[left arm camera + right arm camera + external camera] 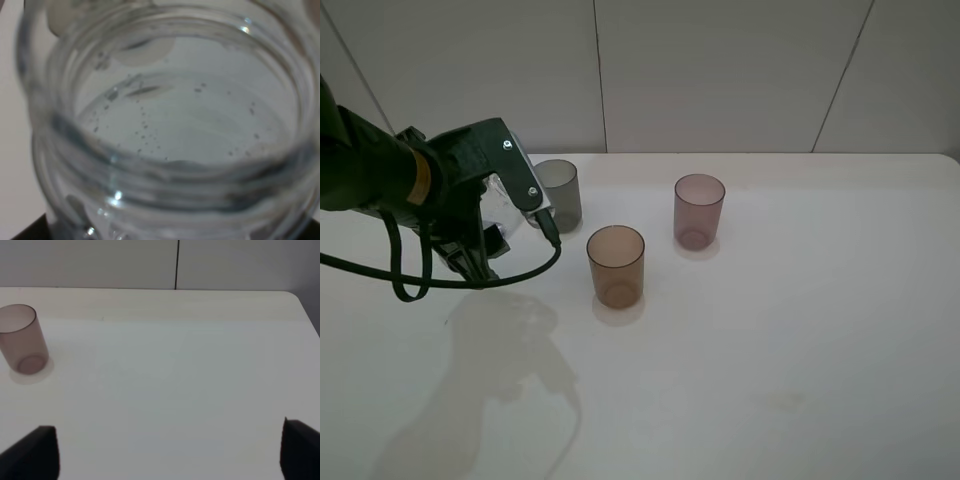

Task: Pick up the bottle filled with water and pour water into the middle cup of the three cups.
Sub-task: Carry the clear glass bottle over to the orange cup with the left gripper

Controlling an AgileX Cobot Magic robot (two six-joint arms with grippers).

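Bottle (pixel 507 207) is found clamped in the left gripper (pixel 485 238), whose jaws are closed on it at the left of the table (pixel 800 380). A shadow cast on the surface below suggests that it is held clear of the table. In the left wrist view the wide threaded neck is seen very close, with water (pixel 190 125) inside; no cap is observed. Right gripper (pixel 167 452) is seen empty, its fingers spread apart, over bare table at the right.

Middle cup (pixel 616 265), amber, is placed nearest of the three, to the right of the bottle and apart from it. Grey cup (pixel 560 195) is just beside the left gripper, on its far right; pinkish cup (pixel 699 210) is further right. All three are upright and appear empty.

Step in hand is judged to be carriage of the bottle toward the pour; pouring is not yet begun. The next move calls for the neck to be brought above the amber rim without the grey cup being touched, followed by a slow tilt so that the stream is kept inside the cup.
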